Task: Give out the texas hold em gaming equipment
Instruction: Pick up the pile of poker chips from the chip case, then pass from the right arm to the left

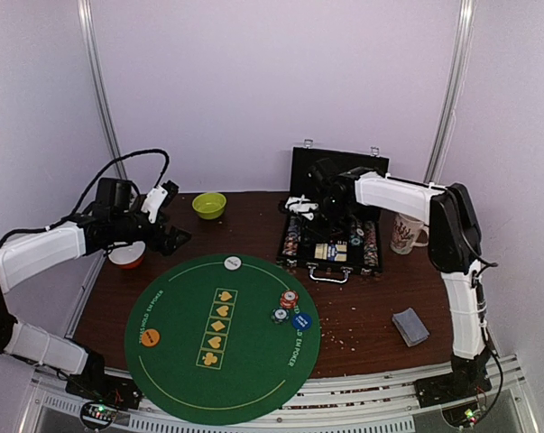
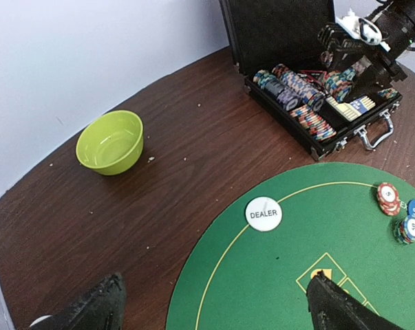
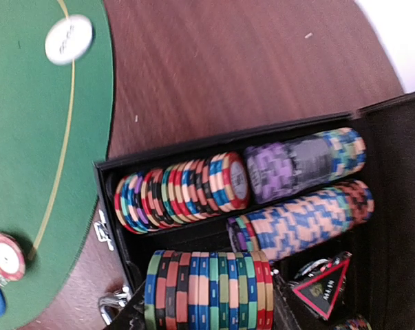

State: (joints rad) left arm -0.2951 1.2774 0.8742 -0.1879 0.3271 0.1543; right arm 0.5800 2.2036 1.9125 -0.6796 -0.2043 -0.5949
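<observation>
Right now the right gripper point(image 2: 346, 79) hangs low over the rows of poker chips point(image 3: 186, 189) in the open black case point(image 1: 339, 162), just past the far edge of the green mat point(image 1: 190, 343). It is probably there to take out more chips, but I cannot tell if its fingers squeeze any. The left gripper point(image 2: 216, 289) hovers wide open and empty above the mat's far left edge, I think to keep out of the way. The white dealer button point(image 2: 263, 214), small chip piles point(image 1: 289, 299), a blue button point(image 1: 299, 320) and an orange button point(image 1: 152, 336) lie on the mat, and the deck of cards point(image 1: 410, 327) lies off its right side.
</observation>
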